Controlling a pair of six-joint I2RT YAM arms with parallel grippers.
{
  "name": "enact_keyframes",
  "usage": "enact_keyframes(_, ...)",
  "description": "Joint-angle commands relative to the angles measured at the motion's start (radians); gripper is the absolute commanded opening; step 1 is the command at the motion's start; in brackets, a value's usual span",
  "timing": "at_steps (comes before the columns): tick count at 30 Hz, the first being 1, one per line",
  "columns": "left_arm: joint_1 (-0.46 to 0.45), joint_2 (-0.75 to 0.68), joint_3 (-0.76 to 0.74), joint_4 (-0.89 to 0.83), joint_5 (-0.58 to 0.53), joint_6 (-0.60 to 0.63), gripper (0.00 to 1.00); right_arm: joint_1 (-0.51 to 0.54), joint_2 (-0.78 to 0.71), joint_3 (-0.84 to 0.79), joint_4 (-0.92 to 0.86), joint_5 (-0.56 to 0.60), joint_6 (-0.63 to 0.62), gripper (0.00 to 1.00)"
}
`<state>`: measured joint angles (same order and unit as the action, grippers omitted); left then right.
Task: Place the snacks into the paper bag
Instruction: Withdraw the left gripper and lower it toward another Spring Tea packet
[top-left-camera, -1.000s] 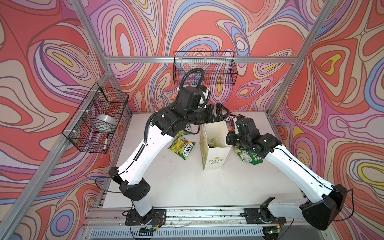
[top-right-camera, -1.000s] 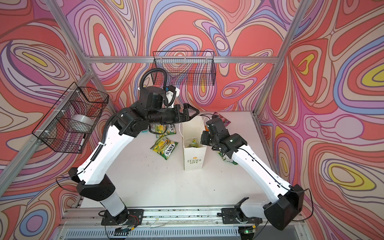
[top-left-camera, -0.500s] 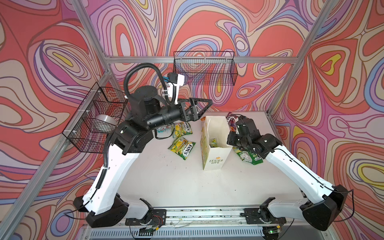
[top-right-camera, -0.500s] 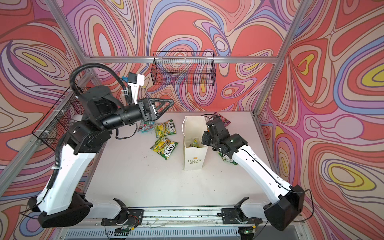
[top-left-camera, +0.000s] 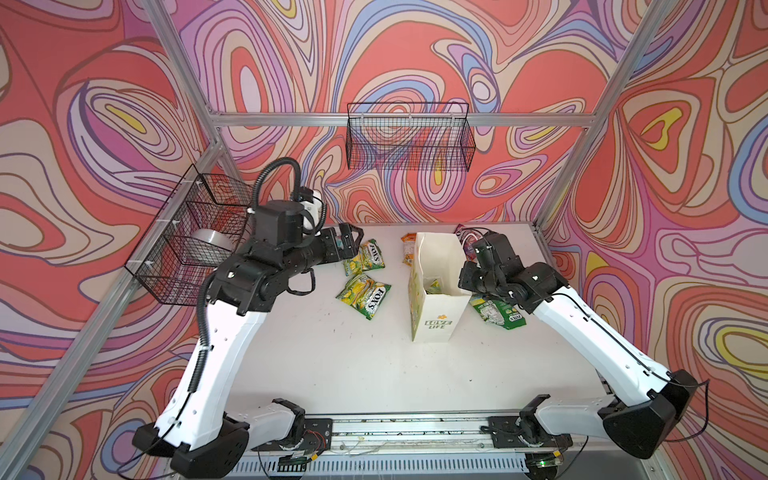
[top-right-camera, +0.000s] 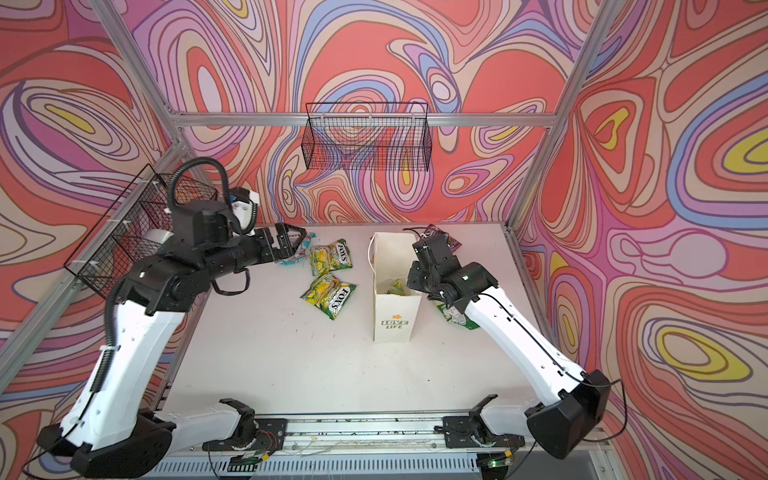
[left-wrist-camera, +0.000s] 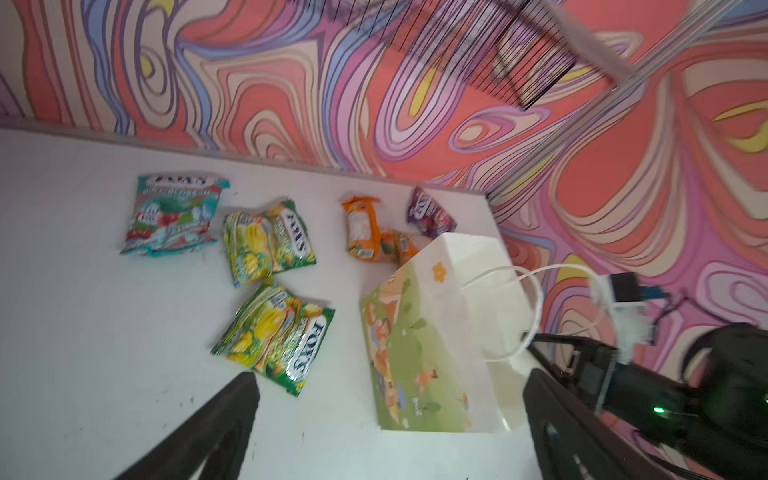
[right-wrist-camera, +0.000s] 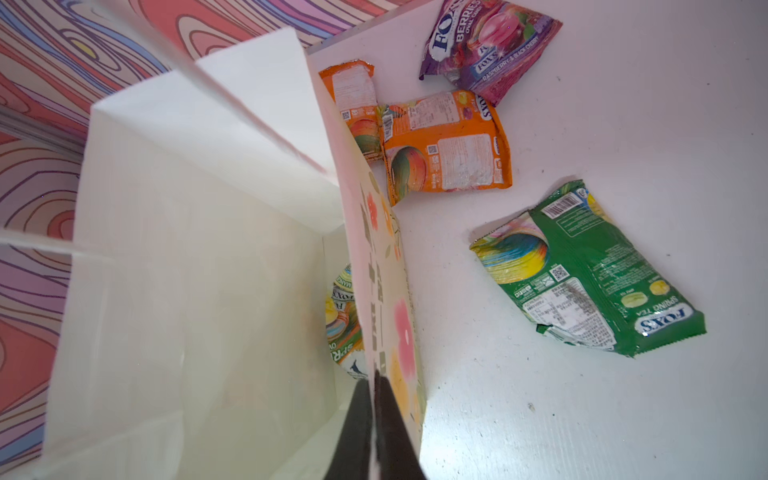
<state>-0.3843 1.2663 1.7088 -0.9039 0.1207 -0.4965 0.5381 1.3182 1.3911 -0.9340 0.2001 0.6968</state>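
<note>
**Bag pinched, left gripper empty**

White paper bag (top-left-camera: 436, 320) stands upright on the table (top-left-camera: 332, 374), boxy, a glossy pouch (right-wrist-camera: 343, 320) inside. Right gripper (right-wrist-camera: 374, 419) pinches its thin right wall, fingers closed. Crinkly green pouch (top-left-camera: 498, 313) lies just right; near yellow-green pouch (top-left-camera: 365, 294) left, far yellow-green pouch (top-left-camera: 365, 257) behind. Farther: orange pouch (top-left-camera: 408, 248), purple pouch (right-wrist-camera: 486, 45). Left gripper (top-left-camera: 351, 245), spread wide, empty, high above the table.

Left gripper (left-wrist-camera: 390, 376), jaws wide apart, over the table (left-wrist-camera: 83, 332). Bag (left-wrist-camera: 419, 345) upright, cord handle (left-wrist-camera: 534, 307) at its rim. Flat on the table: yellow-green pouches (left-wrist-camera: 276, 336), red-teal pouch (left-wrist-camera: 172, 216), purple pouch (left-wrist-camera: 428, 214), and orange pouches (left-wrist-camera: 365, 228) partly hidden behind the bag.
</note>
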Motion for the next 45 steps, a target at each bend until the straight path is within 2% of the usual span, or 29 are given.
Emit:
enact_keyframes(1,0.007,0.001,-0.060,-0.064,-0.068,0.035,1.00,0.006,0.002,0.048,-0.076,0.024,0.050,0.00)
enact_keyframes(3,0.007,0.015,-0.096,-0.059,-0.082,0.037,1.00,0.008,-0.004,0.053,-0.076,0.015,0.050,0.03)
enact_keyframes(4,0.007,0.021,-0.110,-0.058,-0.085,0.036,1.00,0.008,-0.006,0.050,-0.079,0.018,0.052,0.08)
enact_keyframes(9,0.013,0.053,-0.200,-0.051,-0.067,0.029,1.00,0.008,-0.028,0.011,-0.068,0.047,0.034,0.49)
enact_keyframes(11,0.030,0.060,-0.239,-0.038,-0.033,0.026,1.00,0.008,-0.026,0.030,-0.097,0.082,0.021,0.59)
enact_keyframes(15,0.091,0.071,-0.320,-0.017,0.033,0.016,1.00,0.008,0.002,0.105,-0.182,0.172,-0.014,0.68)
enact_keyframes(21,0.129,0.076,-0.372,0.017,0.045,0.016,1.00,0.008,0.063,0.158,-0.197,0.162,-0.099,0.69)
enact_keyframes(24,0.143,0.096,-0.386,0.026,0.057,0.020,1.00,0.008,0.071,0.158,-0.172,0.133,-0.122,0.66)
enact_keyframes(27,0.166,0.128,-0.391,0.037,0.119,0.032,1.00,0.007,0.084,0.164,-0.171,0.130,-0.136,0.59)
enact_keyframes(29,0.176,0.163,-0.383,0.032,0.152,0.054,1.00,0.007,0.090,0.165,-0.169,0.134,-0.145,0.47)
enact_keyframes(34,0.179,0.292,-0.345,0.007,0.159,0.125,1.00,0.006,0.094,0.154,-0.150,0.133,-0.160,0.10)
enact_keyframes(36,0.177,0.358,-0.325,0.000,0.167,0.156,1.00,0.006,0.091,0.149,-0.140,0.121,-0.162,0.00)
enact_keyframes(37,0.177,0.392,-0.316,0.002,0.170,0.162,1.00,0.006,0.091,0.147,-0.137,0.115,-0.162,0.00)
enact_keyframes(39,0.177,0.451,-0.291,-0.010,0.125,0.111,1.00,0.006,0.089,0.145,-0.136,0.106,-0.160,0.00)
enact_keyframes(41,0.176,0.482,-0.289,0.000,0.092,-0.005,1.00,0.006,0.084,0.137,-0.132,0.092,-0.156,0.00)
enact_keyframes(45,0.152,0.463,-0.383,0.133,0.093,-0.252,1.00,0.008,0.070,0.104,-0.110,0.069,-0.146,0.00)
